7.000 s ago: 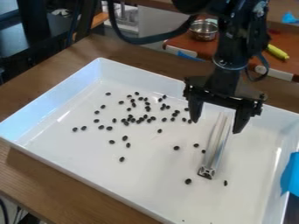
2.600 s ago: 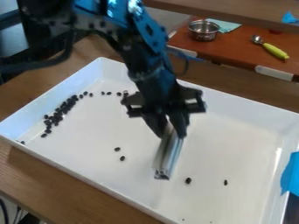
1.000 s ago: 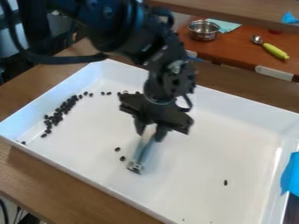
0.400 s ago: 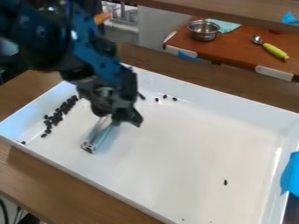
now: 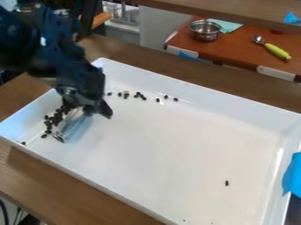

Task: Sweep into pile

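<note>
Where the white tray [image 5: 159, 167] slopes toward its near right part, one dark bean [image 5: 227, 183] sits alone. Blue tape [image 5: 292, 176] on the tray's right edge. Metal bar [image 5: 71, 126] tilted, low end by the tray's left near corner, beside the main cluster of beans [image 5: 57, 118] along the left edge. Claw [image 5: 88, 110] above, clamped on the bar. Loose beans [image 5: 140, 95] strung near the far edge. Beyond the desk [image 5: 35, 180]: metal bowl [image 5: 204, 31], green-handled scoop [image 5: 275, 51].
</note>
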